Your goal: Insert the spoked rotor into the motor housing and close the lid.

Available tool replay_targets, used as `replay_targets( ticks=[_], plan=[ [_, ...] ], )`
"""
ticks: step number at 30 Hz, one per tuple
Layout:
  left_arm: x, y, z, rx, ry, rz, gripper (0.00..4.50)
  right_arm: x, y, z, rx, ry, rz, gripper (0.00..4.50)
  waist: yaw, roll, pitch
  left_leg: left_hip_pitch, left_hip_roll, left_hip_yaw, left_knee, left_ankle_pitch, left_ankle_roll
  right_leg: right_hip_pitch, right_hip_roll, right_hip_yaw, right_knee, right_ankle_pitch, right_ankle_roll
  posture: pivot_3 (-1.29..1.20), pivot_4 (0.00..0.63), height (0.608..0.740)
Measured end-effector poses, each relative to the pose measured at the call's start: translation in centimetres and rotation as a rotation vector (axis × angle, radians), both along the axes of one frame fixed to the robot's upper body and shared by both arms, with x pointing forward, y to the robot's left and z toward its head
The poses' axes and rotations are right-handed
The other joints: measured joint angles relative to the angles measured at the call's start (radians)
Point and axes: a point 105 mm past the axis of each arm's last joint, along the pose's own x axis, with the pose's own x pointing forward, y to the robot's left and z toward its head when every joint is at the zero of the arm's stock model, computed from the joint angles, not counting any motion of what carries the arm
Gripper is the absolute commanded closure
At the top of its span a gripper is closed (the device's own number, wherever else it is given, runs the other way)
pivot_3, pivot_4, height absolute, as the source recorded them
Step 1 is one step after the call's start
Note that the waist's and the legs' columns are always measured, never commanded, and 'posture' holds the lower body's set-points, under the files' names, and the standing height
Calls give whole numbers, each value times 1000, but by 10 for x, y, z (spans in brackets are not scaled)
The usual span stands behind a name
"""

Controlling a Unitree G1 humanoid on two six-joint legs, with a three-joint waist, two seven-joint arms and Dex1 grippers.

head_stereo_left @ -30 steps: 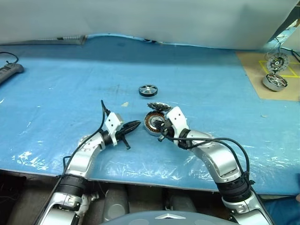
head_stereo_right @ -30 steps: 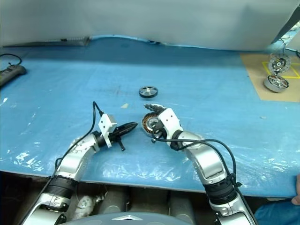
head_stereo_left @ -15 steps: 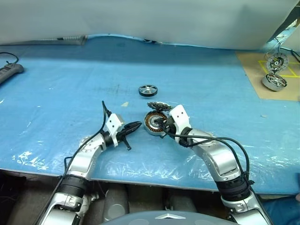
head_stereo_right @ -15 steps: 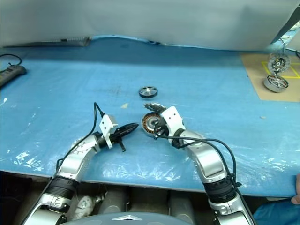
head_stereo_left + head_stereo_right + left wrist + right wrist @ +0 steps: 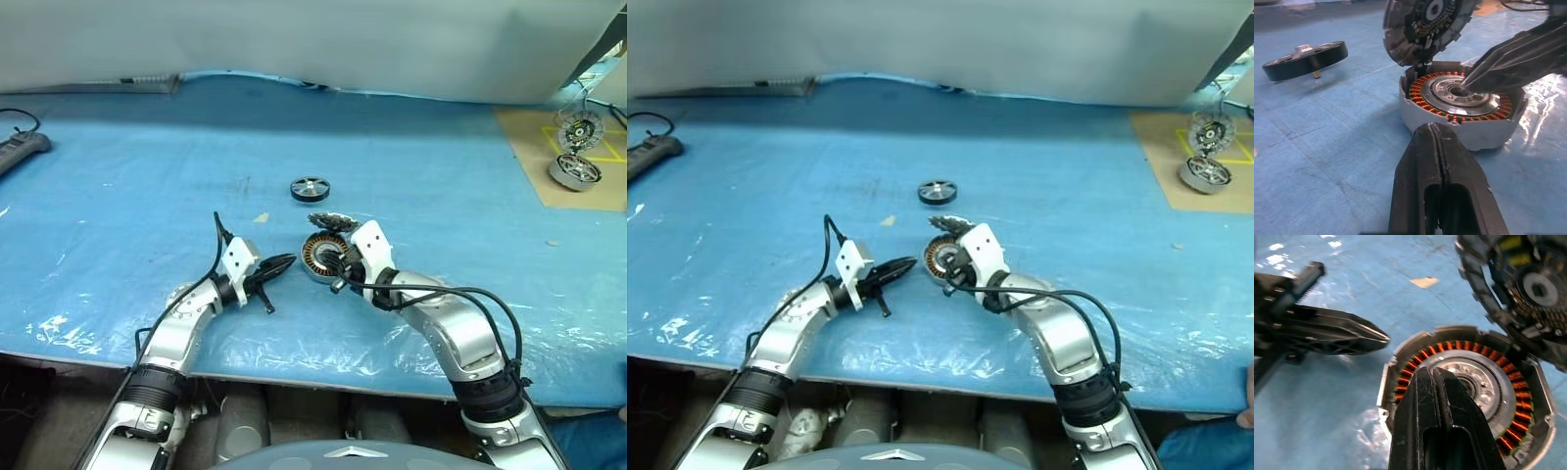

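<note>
The motor housing (image 5: 319, 257) lies on the blue sheet with its copper windings and silver centre showing. Its toothed lid (image 5: 331, 221) stands raised on the hinge at the far rim. Further back, the spoked rotor (image 5: 310, 188) lies flat on the sheet by itself. My right gripper (image 5: 1430, 374) is shut and empty, its tip on the silver centre of the housing (image 5: 1459, 105). My left gripper (image 5: 284, 262) is shut too and holds nothing; it points level at the housing's left side, a short gap away. The lid (image 5: 1425, 27) and the rotor (image 5: 1305, 59) also appear in the left wrist view.
A tan board at the far right carries another silver motor with its toothed lid raised behind it. A power strip (image 5: 20, 152) lies at the far left. A small beige scrap (image 5: 261, 217) sits between rotor and left gripper.
</note>
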Motion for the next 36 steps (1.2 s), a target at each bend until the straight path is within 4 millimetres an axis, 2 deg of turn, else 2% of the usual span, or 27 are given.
replay_targets(
  ticks=[4,11,17,22,29,31,34,36],
  plan=[
    [18,6,11,-5,-19,56,4500,-3,-22,10,53,-52,-42,4482,4,0,0,0,-1,0,1,0,0,1,-1,0,0,0,0,0,150,740],
    [64,12,29,1,11,158,4500,-31,-62,-12,28,-78,-107,4482,1,0,0,-1,-1,0,1,0,0,0,-1,0,0,0,0,0,150,740],
    [96,13,50,69,48,113,4500,-39,-80,-29,-14,-93,-185,4482,-1,0,0,0,-2,0,1,0,0,0,-1,0,-1,0,0,0,150,740],
    [106,12,42,112,154,51,4500,-35,-85,-33,-5,-113,-232,4482,4,0,0,-2,-1,-1,1,0,0,0,-1,-1,-2,0,0,0,150,740],
    [117,-1,61,163,122,9,4500,-28,-74,-34,10,-132,-238,4482,5,0,0,-4,-2,-3,1,0,0,0,-1,-2,-3,0,0,0,150,740],
    [119,-5,65,182,114,3,4142,-27,-72,-33,17,-136,-232,4500,5,0,0,-4,-2,-3,1,0,0,0,-1,-3,-3,0,0,0,150,740],
    [122,-6,70,206,107,6,3290,-26,-71,-32,22,-138,-231,3883,5,-1,0,-5,-2,-4,0,0,0,0,-1,-3,-3,0,0,0,150,740],
    [124,-7,73,224,91,18,2614,-26,-71,-32,23,-141,-234,3233,5,-1,0,-5,-2,-4,0,0,0,1,-1,-4,-3,0,0,0,150,740]
  ],
)
